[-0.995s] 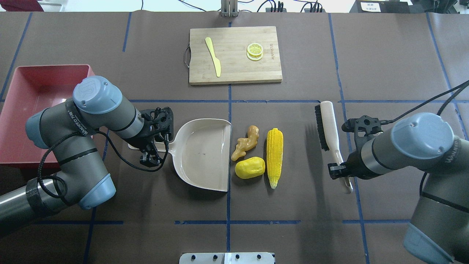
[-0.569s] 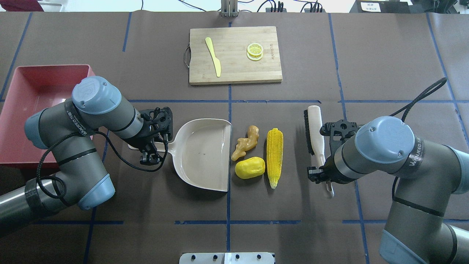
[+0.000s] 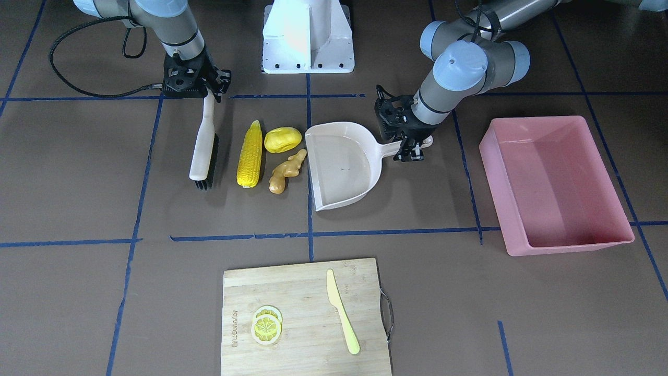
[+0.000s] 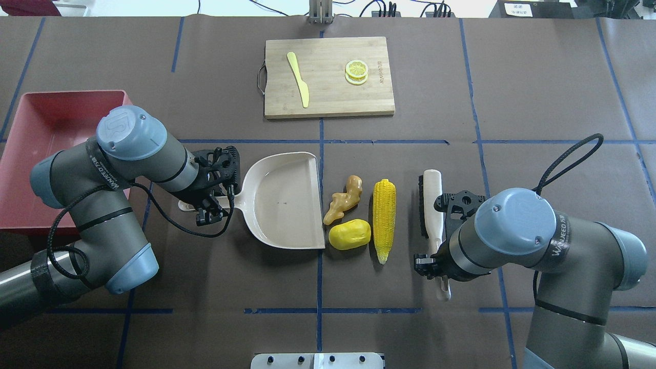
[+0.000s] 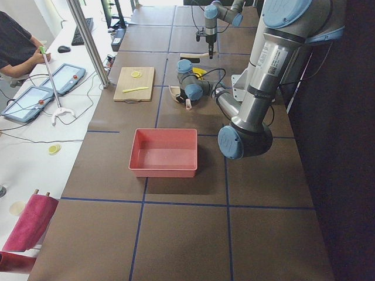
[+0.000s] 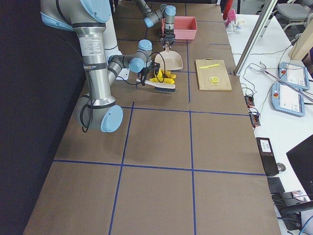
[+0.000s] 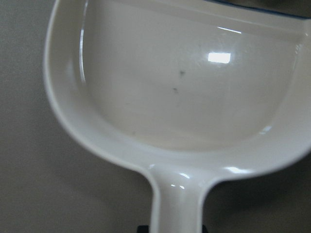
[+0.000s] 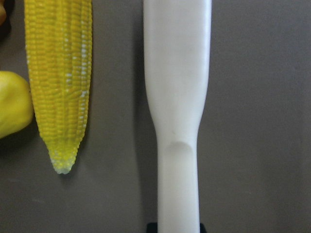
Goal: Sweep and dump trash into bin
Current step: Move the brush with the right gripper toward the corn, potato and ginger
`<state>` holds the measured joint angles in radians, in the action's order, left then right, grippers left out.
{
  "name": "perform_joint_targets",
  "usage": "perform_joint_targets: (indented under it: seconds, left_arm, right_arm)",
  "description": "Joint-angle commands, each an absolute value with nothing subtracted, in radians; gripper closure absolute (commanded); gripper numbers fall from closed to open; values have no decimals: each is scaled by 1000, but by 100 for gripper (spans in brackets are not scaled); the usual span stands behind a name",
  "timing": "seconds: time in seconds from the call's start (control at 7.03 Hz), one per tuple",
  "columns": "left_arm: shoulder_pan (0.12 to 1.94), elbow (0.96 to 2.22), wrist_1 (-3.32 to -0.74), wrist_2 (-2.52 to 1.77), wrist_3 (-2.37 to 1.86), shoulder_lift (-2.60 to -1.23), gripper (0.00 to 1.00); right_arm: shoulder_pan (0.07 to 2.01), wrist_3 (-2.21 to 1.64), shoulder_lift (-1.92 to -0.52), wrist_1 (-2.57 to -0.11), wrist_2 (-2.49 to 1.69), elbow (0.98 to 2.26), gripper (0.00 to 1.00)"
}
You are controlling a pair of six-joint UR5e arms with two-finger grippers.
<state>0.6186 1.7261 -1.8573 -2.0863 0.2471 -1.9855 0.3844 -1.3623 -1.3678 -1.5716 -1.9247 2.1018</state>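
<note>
While the left fingers (image 4: 205,219) pinch the dustpan (image 4: 282,205) handle at centre left, the right fingers (image 4: 421,262) clamp the brush (image 4: 433,205) handle. Its bristles stand just beside the corn (image 4: 384,215).

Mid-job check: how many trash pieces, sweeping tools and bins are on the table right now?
Trash pieces: 3 (corn, potato, ginger)
Sweeping tools: 2 (brush, dustpan)
Bins: 1 (pink tub)
Total: 6

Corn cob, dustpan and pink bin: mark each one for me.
corn cob (image 4: 384,218), overhead view, middle of the cob.
dustpan (image 4: 282,205), overhead view, bare floor of the pan.
pink bin (image 3: 558,183), front-facing view, bare inner floor.
</note>
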Motion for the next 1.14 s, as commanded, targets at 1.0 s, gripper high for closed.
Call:
perform_joint_targets:
  seconds: [1.0]
  left_arm:
    - [601,1799,-1707,-2057,259,-1985,91]
  right_arm:
    - [331,-1405,-1259,-1666,-1921,2079,100]
